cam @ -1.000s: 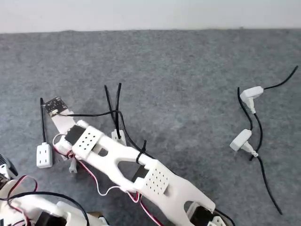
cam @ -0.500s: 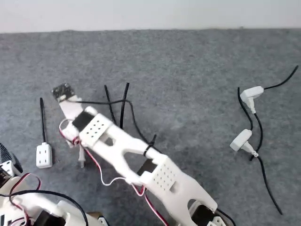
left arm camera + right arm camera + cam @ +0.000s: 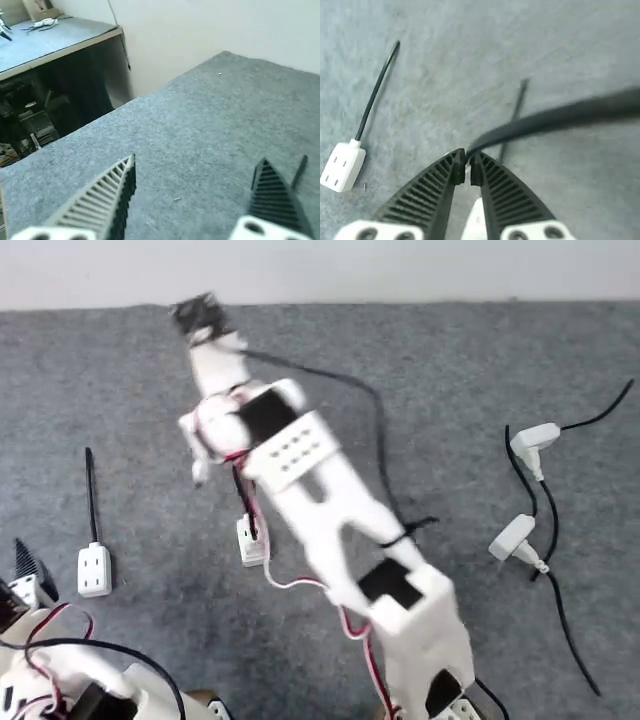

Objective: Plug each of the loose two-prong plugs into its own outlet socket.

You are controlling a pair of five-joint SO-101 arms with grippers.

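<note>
Nothing is plugged in yet, as far as I can see: the upper plug (image 3: pixel 535 440) and the lower plug (image 3: pixel 513 537) lie near each other at about 3 o'clock on the grey mat (image 3: pixel 400 340), well apart from both sockets; the corded socket (image 3: pixel 95 570) sits at about 8 o'clock with its lead running toward 12, and the second socket (image 3: pixel 250 540) lies just beside the right arm, nearer the middle; that arm stretches toward 11 o'clock, and the right gripper (image 3: pixel 466 160) has its jaws drawn almost together, with a black cord (image 3: pixel 555 117) running out from the tips (pinched or merely crossing, I cannot tell); the left gripper (image 3: pixel 197 167) points nearly level at the lower left, jaws spread wide on nothing; to my eye the job is bringing plug and socket together, so I would take a plug by its body rather than its lead, square the prongs to the slots, and have the other arm pin the socket, which looks light enough to skid.
</note>
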